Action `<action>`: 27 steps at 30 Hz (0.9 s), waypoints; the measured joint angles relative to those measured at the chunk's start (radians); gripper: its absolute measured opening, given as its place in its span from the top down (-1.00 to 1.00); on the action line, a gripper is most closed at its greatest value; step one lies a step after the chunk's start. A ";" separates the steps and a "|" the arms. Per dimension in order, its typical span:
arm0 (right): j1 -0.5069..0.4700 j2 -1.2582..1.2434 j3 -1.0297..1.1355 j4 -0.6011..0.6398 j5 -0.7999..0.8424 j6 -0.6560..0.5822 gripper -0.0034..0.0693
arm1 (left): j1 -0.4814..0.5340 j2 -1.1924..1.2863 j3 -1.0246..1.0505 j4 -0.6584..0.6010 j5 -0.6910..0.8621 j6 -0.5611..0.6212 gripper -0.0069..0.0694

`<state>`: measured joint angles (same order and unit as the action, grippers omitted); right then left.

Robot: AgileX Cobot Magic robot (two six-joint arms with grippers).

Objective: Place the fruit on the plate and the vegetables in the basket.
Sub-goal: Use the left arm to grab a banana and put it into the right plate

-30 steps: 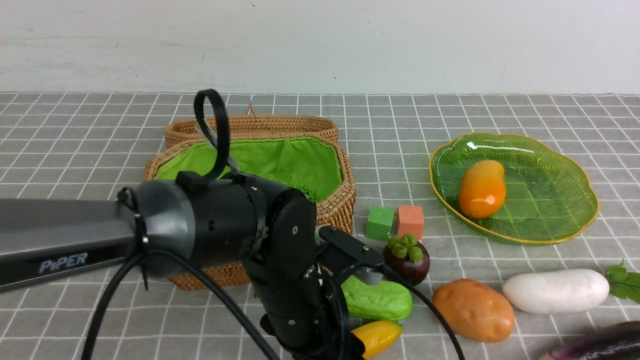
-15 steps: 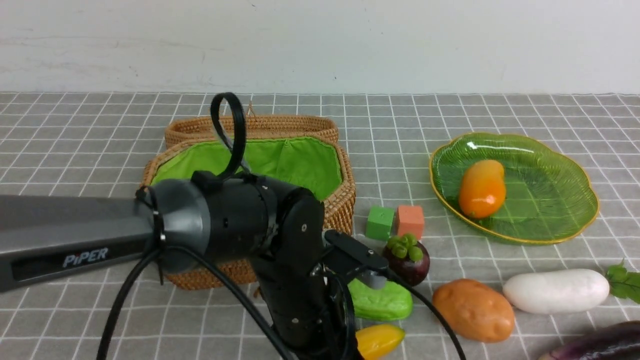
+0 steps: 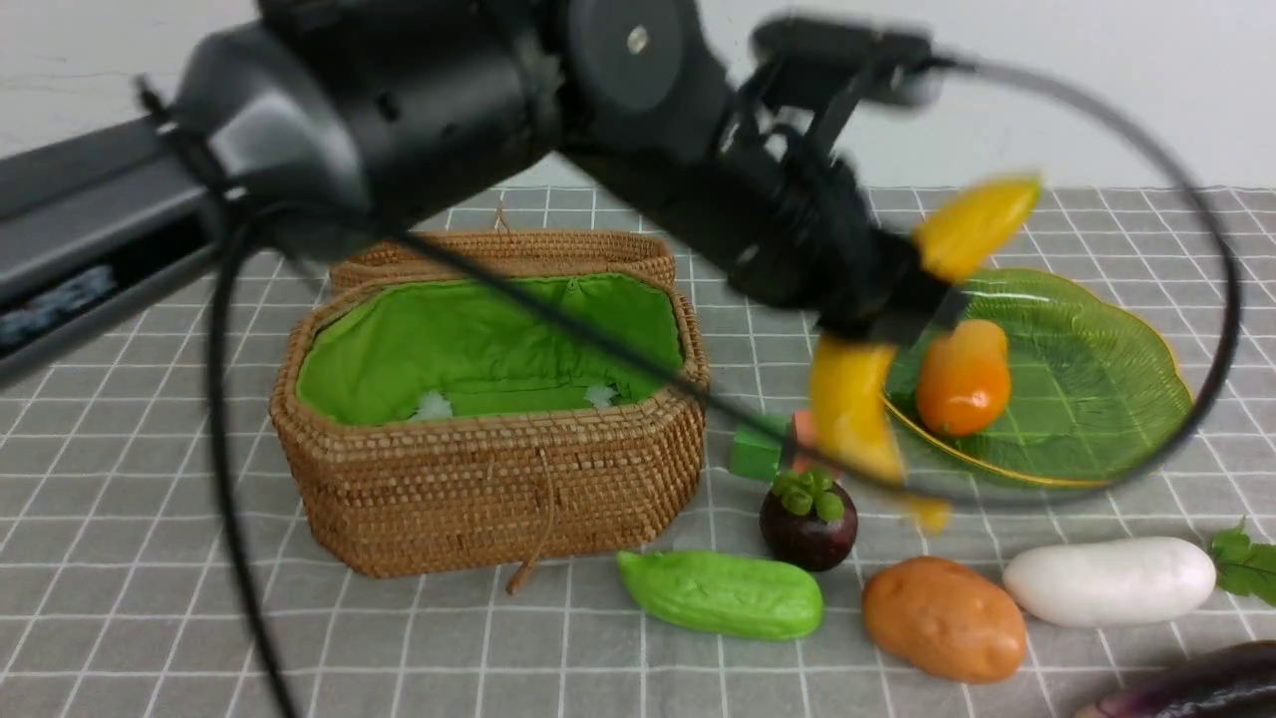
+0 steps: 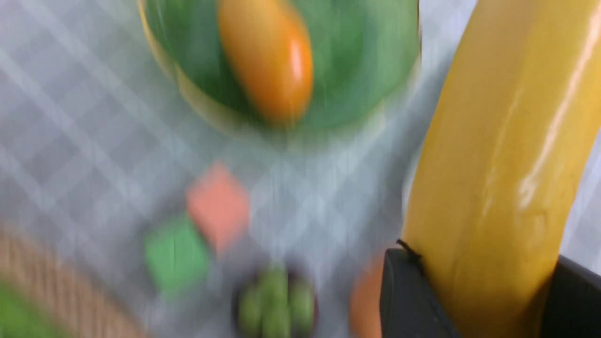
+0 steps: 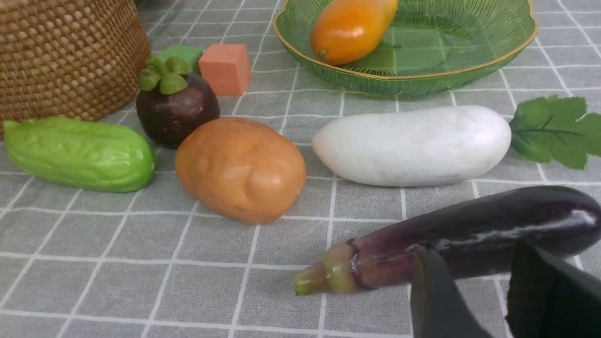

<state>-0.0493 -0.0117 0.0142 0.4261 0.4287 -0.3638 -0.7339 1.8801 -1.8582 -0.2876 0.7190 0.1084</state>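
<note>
Leftmost, reaching in from the side and high over the bench [image 3: 120, 499]: left arm [image 3: 399, 110], motion-blurred, lettering [image 3: 50, 299] on its long link too smeared to read. Below it, basket [image 3: 478, 499] standing open with green lining [image 3: 449, 349] exposed, woven lid [image 3: 498, 249] propped just behind, cord loop [image 3: 533, 538] hanging down the front wall. Next along, gourd [image 3: 720, 595] lying near the basket's front corner. Then green cube [image 3: 755, 454] and orange cube [image 3: 803, 427] side by side, the latter mostly hidden by the banana, with mangosteen [image 3: 808, 519] upright just in front of them. Above these, left claw [image 3: 897, 314] clenched across the middle of the banana [image 3: 852, 409], clear of the bench, one end drooping toward the mangosteen, the other end up over the plate's far rim in the front view. Further right, plate [image 3: 1097, 419] carrying the mango [image 3: 962, 377] on its left half, below and just right of the left claw in the front view. Nearer the robot than the plate, potato [image 3: 943, 618], then radish [image 3: 1109, 580] with leaves [image 3: 1241, 563] pointing right. Rightmost, eggplant [image 3: 1186, 688] at the front view's lower corner. Seen from the right wrist, right claw [image 5: 474, 263] low and just before the eggplant, jaws parted, touching or not impossible to tell.
</note>
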 joint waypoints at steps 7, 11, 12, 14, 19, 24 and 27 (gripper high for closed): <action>0.000 0.000 0.000 0.000 0.000 0.000 0.24 | 0.000 0.293 -0.177 -0.115 -0.383 -0.065 0.03; 0.000 0.000 0.000 0.000 -0.001 0.000 0.24 | 0.000 0.444 -0.218 -0.140 -0.486 -0.068 0.03; 0.000 0.000 0.000 0.000 -0.001 0.000 0.24 | 0.001 0.450 -0.221 -0.140 -0.488 -0.068 0.03; 0.000 0.000 0.000 0.000 -0.001 0.000 0.24 | 0.001 0.518 -0.259 -0.144 -0.492 -0.075 0.03; 0.000 0.000 0.000 0.000 -0.001 0.000 0.24 | 0.000 0.590 -0.311 -0.158 -0.531 -0.079 -0.06; 0.000 0.000 0.000 0.000 -0.001 0.000 0.24 | 0.000 0.609 -0.323 -0.202 -0.583 -0.081 -0.54; 0.000 0.000 0.000 0.000 -0.001 0.000 0.24 | 0.000 0.609 -0.324 -0.208 -0.587 -0.081 -0.72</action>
<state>-0.0493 -0.0117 0.0142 0.4261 0.4276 -0.3638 -0.7339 2.4889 -2.1819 -0.4952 0.1315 0.0275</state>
